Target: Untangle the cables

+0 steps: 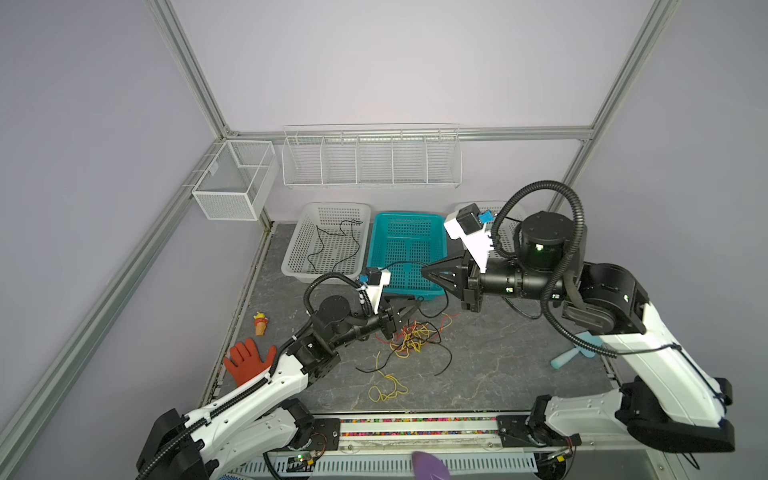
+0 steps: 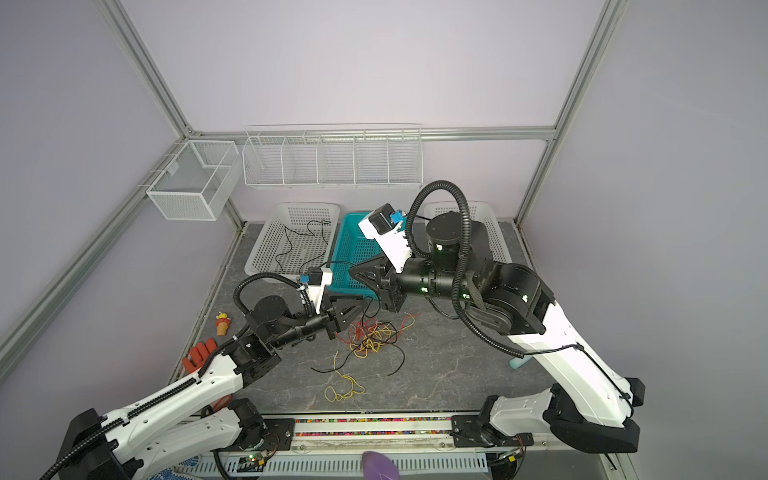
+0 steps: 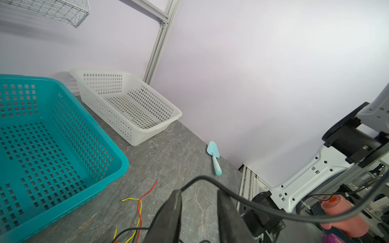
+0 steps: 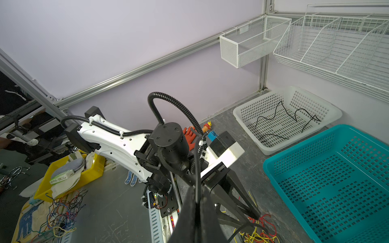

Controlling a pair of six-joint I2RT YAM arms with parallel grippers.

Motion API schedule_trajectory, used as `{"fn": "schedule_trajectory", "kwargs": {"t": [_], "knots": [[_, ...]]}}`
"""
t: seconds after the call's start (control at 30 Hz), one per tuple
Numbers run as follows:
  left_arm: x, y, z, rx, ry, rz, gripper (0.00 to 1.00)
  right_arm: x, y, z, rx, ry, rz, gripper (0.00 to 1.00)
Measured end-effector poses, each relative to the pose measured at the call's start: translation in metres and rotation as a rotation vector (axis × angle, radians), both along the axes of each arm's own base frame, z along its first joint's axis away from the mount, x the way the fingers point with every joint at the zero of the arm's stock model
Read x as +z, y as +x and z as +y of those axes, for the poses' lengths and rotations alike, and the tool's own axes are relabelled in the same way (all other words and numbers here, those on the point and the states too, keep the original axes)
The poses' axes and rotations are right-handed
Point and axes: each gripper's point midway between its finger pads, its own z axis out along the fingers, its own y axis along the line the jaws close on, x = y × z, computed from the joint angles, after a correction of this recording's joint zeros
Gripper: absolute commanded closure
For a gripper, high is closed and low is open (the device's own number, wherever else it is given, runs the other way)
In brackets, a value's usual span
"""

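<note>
A knot of thin red, yellow and black cables (image 1: 411, 338) lies mid-frame on the grey stone-patterned tabletop (image 1: 498, 365), a loose yellow strand (image 1: 388, 387) coiled just below it. One thin black cable (image 1: 332, 245) already rests in the white perforated plastic basket (image 1: 296, 249) left of centre (the teal plastic basket (image 1: 409, 245) beside it holds nothing). The right tool (image 1: 424, 272) is pressed together on a black strand (image 4: 197, 185); the left tool (image 1: 411, 309) stands part-spread over the knot. Most of the sorting looks undone.
</note>
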Motion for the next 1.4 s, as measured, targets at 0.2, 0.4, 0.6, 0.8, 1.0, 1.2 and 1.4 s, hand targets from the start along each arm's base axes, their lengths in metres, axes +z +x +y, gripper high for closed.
{"fn": "schedule_trajectory", "kwargs": {"t": [0.2,0.4,0.6,0.8,1.0,1.2,1.4], "knots": [[0.011,-0.005,-0.004,-0.043,-0.052,0.001,0.45,0.003,0.004,-0.001,-0.01,0.027,0.01,0.93],[0.0,-0.008,-0.003,-0.05,0.009,-0.021,0.37,0.009,0.0,0.0,0.018,0.045,0.019,0.93],[0.011,-0.016,0.011,-0.024,0.06,-0.13,0.36,0.015,-0.004,-0.001,0.034,0.058,0.014,0.93],[0.038,-0.037,0.026,-0.04,0.042,-0.31,0.13,0.016,-0.004,-0.001,0.048,0.062,0.019,0.93],[0.022,-0.052,0.019,-0.124,0.115,-0.382,0.01,0.014,-0.007,0.004,0.077,0.06,0.033,0.93],[0.01,-0.053,0.01,-0.149,0.163,-0.424,0.02,0.011,-0.009,0.009,0.103,0.059,0.061,0.93],[0.002,-0.041,-0.003,-0.125,0.184,-0.442,0.14,0.015,-0.015,0.013,0.138,0.086,0.086,0.93]]}}
